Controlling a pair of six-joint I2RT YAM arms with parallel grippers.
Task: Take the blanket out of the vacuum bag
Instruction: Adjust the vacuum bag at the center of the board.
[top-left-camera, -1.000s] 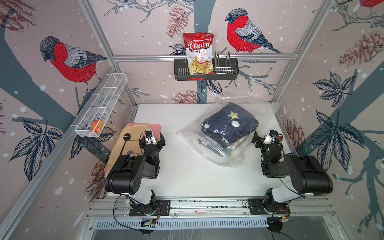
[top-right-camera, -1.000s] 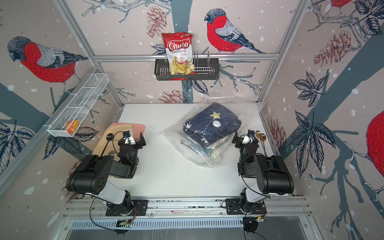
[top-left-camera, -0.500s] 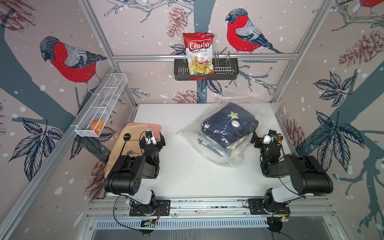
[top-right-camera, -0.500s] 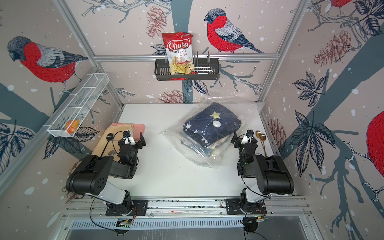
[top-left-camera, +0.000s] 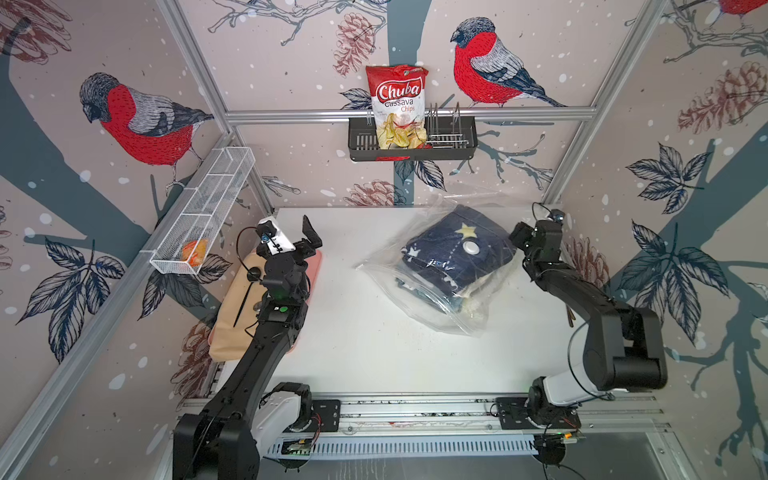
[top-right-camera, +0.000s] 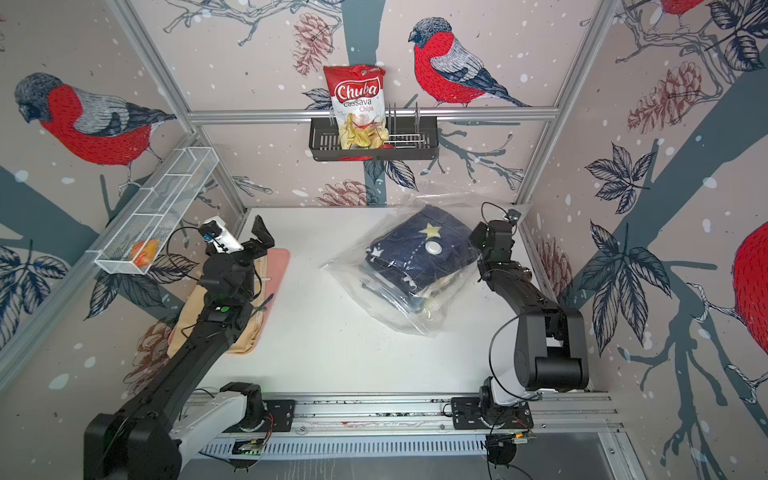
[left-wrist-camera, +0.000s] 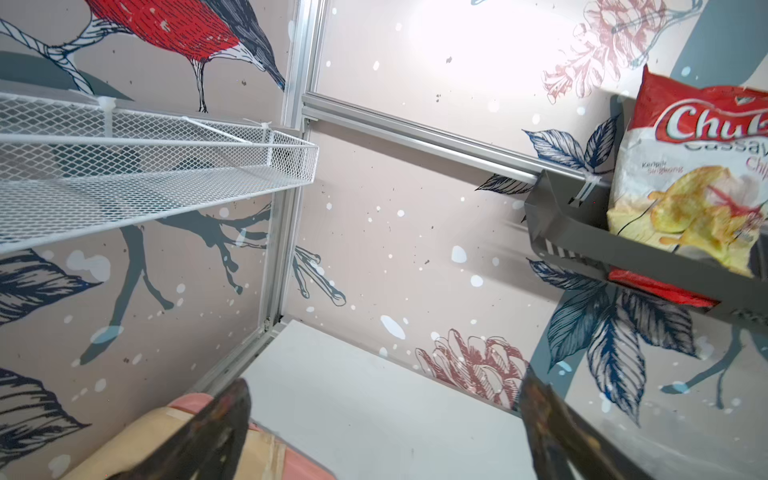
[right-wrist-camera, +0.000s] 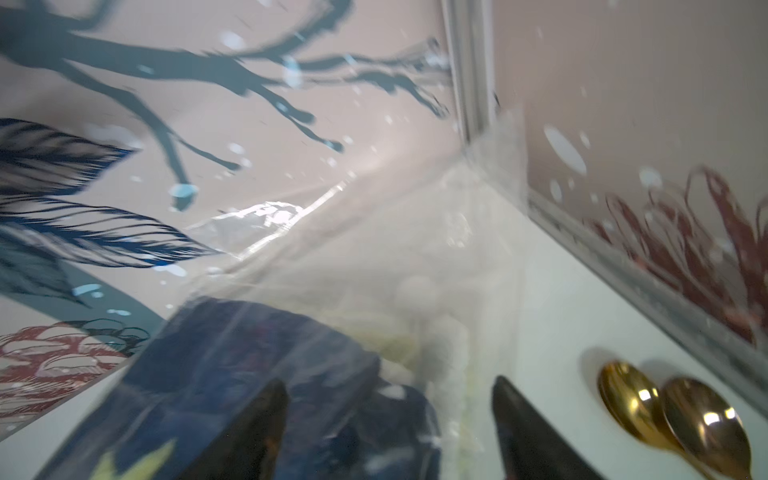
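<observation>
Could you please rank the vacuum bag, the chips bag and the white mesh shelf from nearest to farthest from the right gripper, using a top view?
From the right gripper:
1. Vacuum bag, right beside it.
2. Chips bag, on the back wall.
3. White mesh shelf, on the opposite wall.

Navy blanket (top-left-camera: 449, 253) with yellow star, clear vacuum bag (top-left-camera: 382, 270), white valve cap (top-left-camera: 471, 247)

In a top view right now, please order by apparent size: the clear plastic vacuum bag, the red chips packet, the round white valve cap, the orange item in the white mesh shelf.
1. Clear plastic vacuum bag
2. Red chips packet, higher up and nearer the camera, so it may look enlarged
3. Orange item in the white mesh shelf
4. Round white valve cap
</observation>
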